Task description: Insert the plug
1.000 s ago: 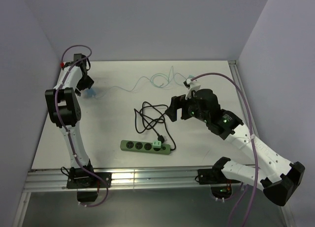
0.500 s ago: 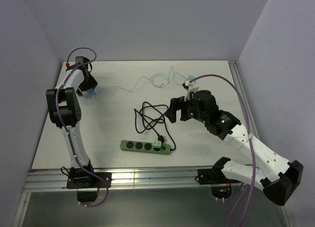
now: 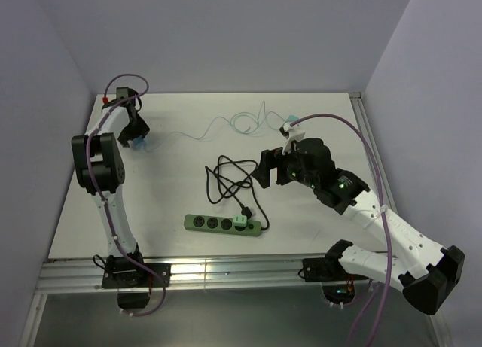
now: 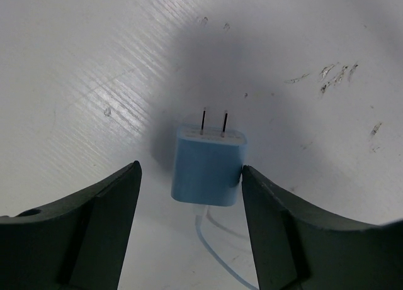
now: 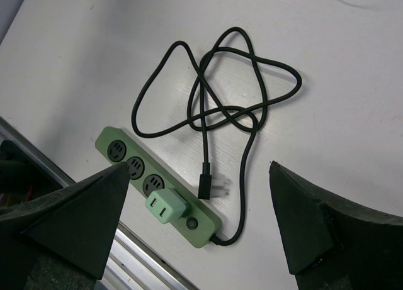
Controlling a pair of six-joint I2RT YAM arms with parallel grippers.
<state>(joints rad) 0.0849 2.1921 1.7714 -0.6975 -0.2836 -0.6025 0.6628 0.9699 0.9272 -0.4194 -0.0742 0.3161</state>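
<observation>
From here I see the left gripper point(image 4: 191, 173) low over the blue plug point(image 4: 208, 167), at the far left of the table point(image 3: 173, 189). Its jaws stand open on both sides of the plug and hold nothing. The right-hand finger point(image 4: 271, 227) looks to be touching the plug body or just beside it, while the other finger point(image 4: 107, 221) has a clear gap. This is my first worry: if the jaws close like this, one finger arrives first and can push the plug sideways or turn it on the smooth surface, so the grip ends crooked. The body has rounded corners, so it may also slip out when lifted. The prongs point(image 4: 214, 120) lie flat and point away from the wrist, but the sockets of the power strip point(image 5: 123, 156) face up. I judge the plug must be turned before insertion, and a loose grip would let it rotate during this. The thin pale cable point(image 4: 214, 252) trails behind the plug and may drag or catch on the way across. The strip lies well apart, near the front edge, with a green adapter point(image 5: 165, 206) in one socket and the black plug point(image 5: 206, 180) just beside it. The right gripper point(image 5: 198, 167) hangs above them, wide open and empty – nothing holds the strip, so pressing down may shift it and the prongs can miss.
</observation>
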